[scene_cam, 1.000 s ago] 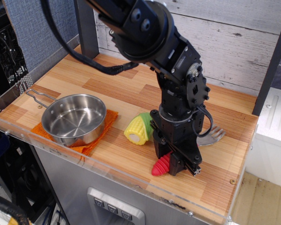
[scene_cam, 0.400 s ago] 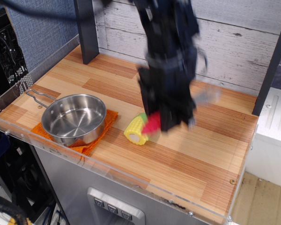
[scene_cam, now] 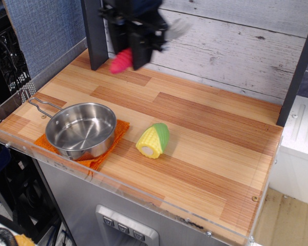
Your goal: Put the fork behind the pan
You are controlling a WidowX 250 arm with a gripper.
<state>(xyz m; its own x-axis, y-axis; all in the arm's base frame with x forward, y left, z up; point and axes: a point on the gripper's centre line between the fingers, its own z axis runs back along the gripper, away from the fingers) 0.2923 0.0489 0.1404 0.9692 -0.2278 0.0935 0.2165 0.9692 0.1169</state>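
Observation:
My gripper (scene_cam: 136,48) is raised above the back left of the table, motion-blurred, and shut on the fork (scene_cam: 122,60). The fork's ribbed red handle sticks out to the lower left of the fingers and its silver-grey tines (scene_cam: 175,29) stick out to the upper right. The fork hangs in the air, clear of the wood. The shiny steel pan (scene_cam: 81,129) with its wire loop handle (scene_cam: 39,106) sits on an orange cloth (scene_cam: 104,148) at the front left, well in front of and below the gripper.
A yellow-and-green toy corn cob (scene_cam: 153,140) lies right of the pan. A dark post (scene_cam: 94,33) stands at the back left beside the gripper. A plank wall (scene_cam: 236,46) closes the back. A clear acrylic lip (scene_cam: 118,184) runs along the front edge.
The gripper lifted the fork off the table at the front right and carried it up and across to the back left, above the area behind the pan. Pan and corn stayed put.

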